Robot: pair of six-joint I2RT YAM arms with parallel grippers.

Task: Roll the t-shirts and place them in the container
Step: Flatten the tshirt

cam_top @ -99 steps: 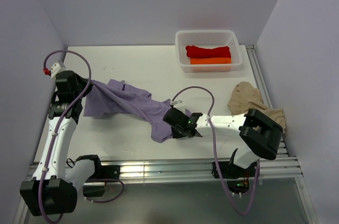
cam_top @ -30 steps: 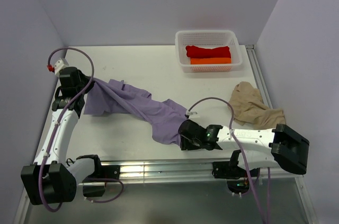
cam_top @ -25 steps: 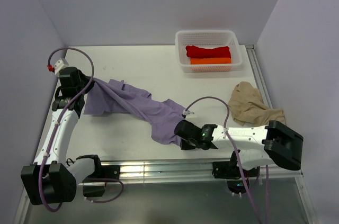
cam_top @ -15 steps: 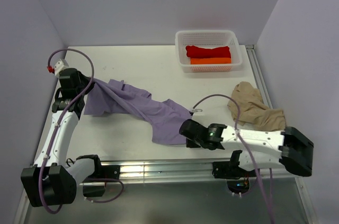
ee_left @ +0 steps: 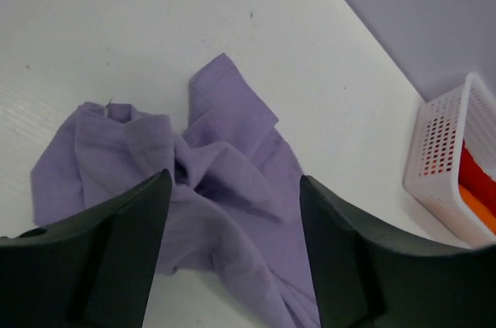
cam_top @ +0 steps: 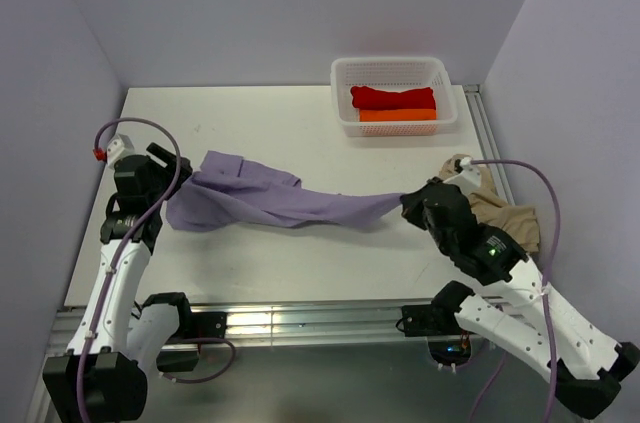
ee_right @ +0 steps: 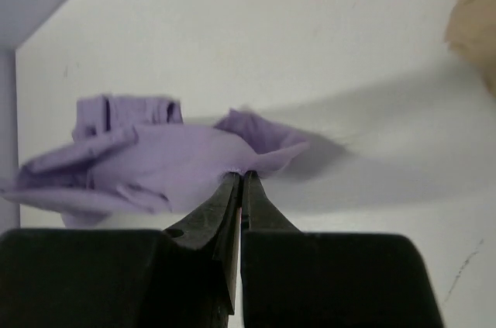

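A lavender t-shirt (cam_top: 270,201) lies stretched across the middle of the table, bunched at its left end (ee_left: 225,204). My right gripper (cam_top: 408,205) is shut on its right end (ee_right: 256,150) and holds that end pulled out to the right, well above the table. My left gripper (cam_top: 172,186) stands open well above the shirt's left end, the crumpled cloth below its fingers, with nothing pinched. A beige-tan t-shirt (cam_top: 490,198) lies crumpled at the right edge, partly behind the right arm. Red (cam_top: 392,97) and orange (cam_top: 397,115) rolled t-shirts sit in the basket.
The white mesh basket (cam_top: 392,71) stands at the back right of the table, also seen at the right edge of the left wrist view as a white basket (ee_left: 446,165). Purple walls close in the back and both sides. A metal rail (cam_top: 300,318) runs along the near edge.
The right gripper shut on the shirt's lower end and swung it right and up, stretching the shirt across the table. The left gripper let go of the shirt's left end and opened.
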